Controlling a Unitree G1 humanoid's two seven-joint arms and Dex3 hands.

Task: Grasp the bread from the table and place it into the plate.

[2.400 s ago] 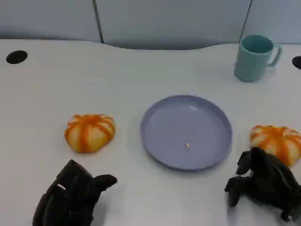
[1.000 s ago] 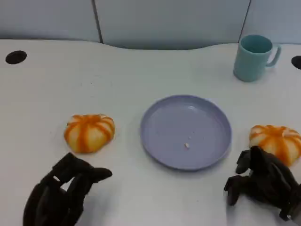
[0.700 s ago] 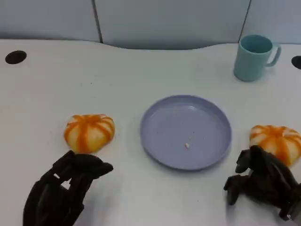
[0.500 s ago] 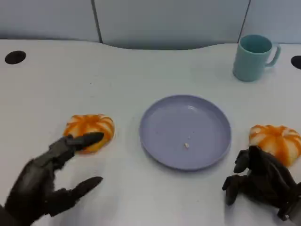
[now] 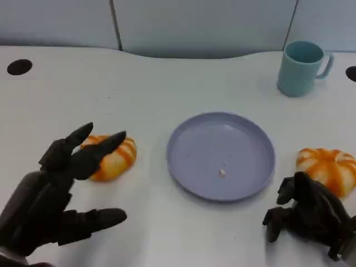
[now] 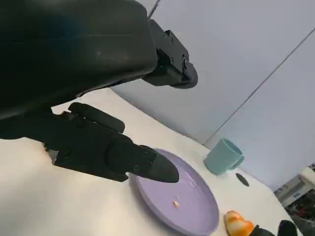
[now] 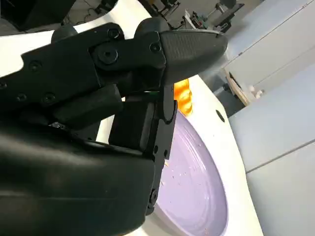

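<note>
Bread (image 5: 114,158), orange-striped, lies on the white table (image 5: 167,89) left of the purple plate (image 5: 221,156), partly behind the left hand (image 5: 53,194), whose spread fingers hold nothing. Right of the plate lies another striped bun (image 5: 328,167), beside the right hand (image 5: 308,219), curled and empty.

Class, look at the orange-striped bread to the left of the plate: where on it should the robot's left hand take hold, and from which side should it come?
Probably from above and the near-left side, fingers closing across the domed sides of the bread. It is a low, round bun lying flat, so there is no edge or handle to pinch. The left hand is open with fingertips over it, and the plate lies to its right.
</note>
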